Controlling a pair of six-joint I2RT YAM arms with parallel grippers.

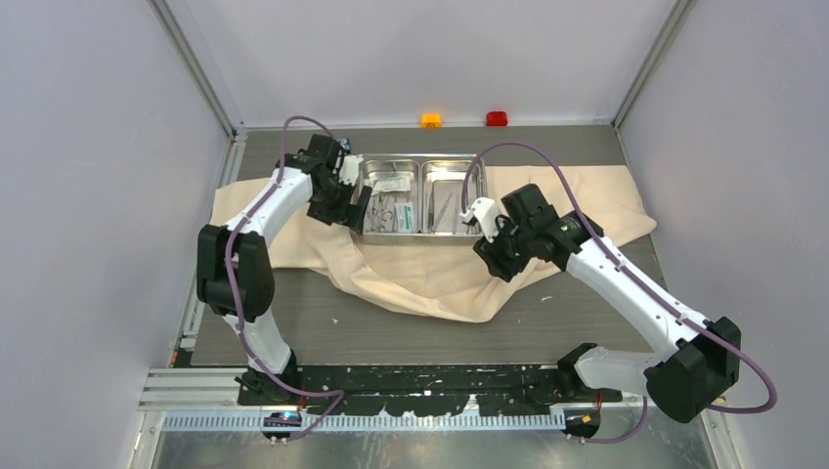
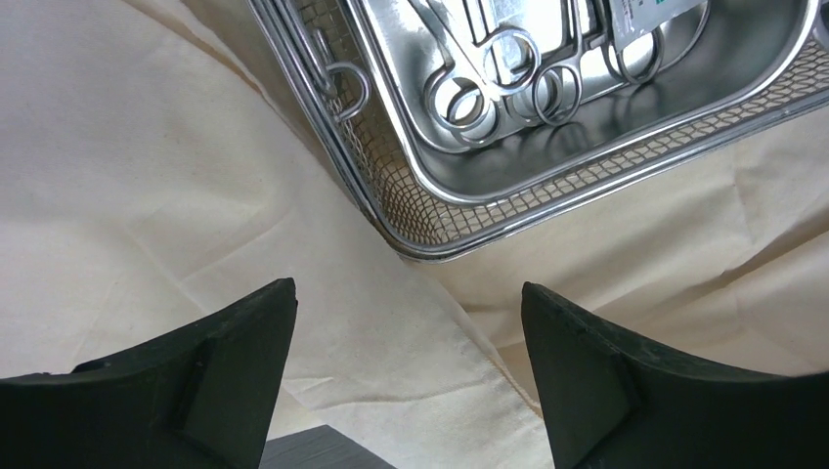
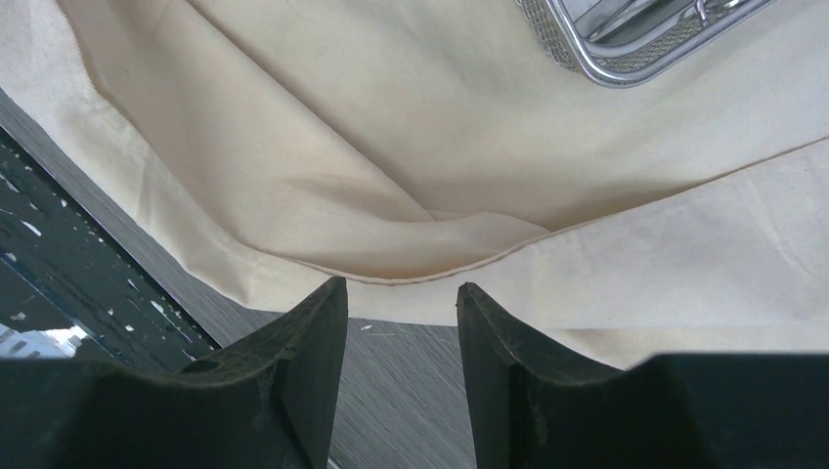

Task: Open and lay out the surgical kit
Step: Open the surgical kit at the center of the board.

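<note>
**Tray [image 1: 420,195] on open cloth [image 1: 430,283]**

Your tray, tools [image 2: 469,68] inside, sits far-middle on the table [image 1: 411,332]. Your left gripper [image 2: 406,293] hangs wide apart off its near-left corner; right gripper [image 3: 401,293], narrowly parted and empty, hovers over the cloth's near hem.

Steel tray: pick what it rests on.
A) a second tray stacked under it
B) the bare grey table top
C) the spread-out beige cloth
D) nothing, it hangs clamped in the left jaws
C: the steel tray sits on the beige cloth, which lies spread flat around it and shows under its rim in both wrist views.
</note>
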